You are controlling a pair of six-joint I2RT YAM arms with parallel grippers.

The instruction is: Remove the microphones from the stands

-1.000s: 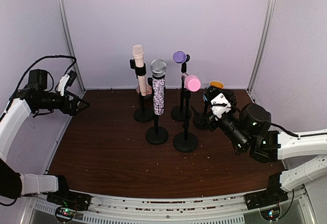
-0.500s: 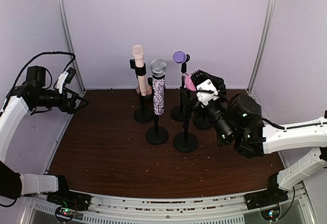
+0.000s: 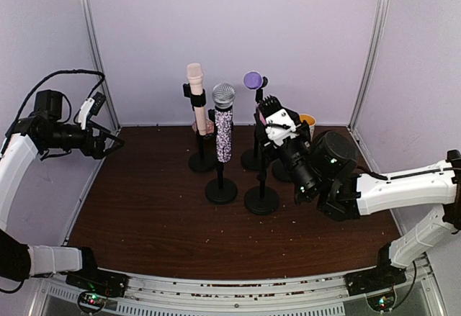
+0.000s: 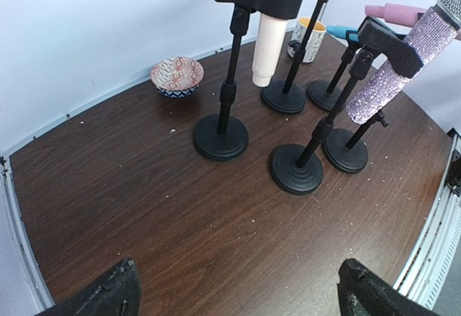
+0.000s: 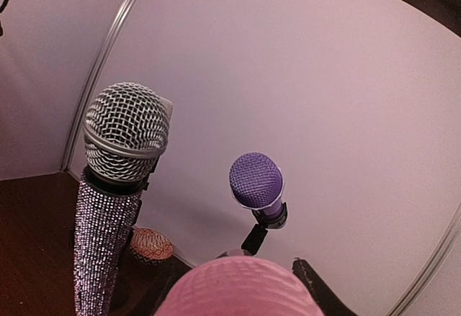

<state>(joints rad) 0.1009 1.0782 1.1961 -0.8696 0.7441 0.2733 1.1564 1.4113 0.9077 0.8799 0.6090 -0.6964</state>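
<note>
Dk wood tbl (image 3: 144,215), lilac walls (image 3: 230,28)

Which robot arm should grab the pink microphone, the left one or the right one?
Right. The right gripper sits up against the pink microphone, whose head fills the bottom of the right wrist view. The left gripper hangs open far off on the left side, away from it.

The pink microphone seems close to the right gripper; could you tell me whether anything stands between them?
Nothing visible does. The right gripper is right at the pink microphone, whose head fills the bottom of the right wrist view. The rhinestone microphone and the purple microphone stand beyond it, not between.
</note>
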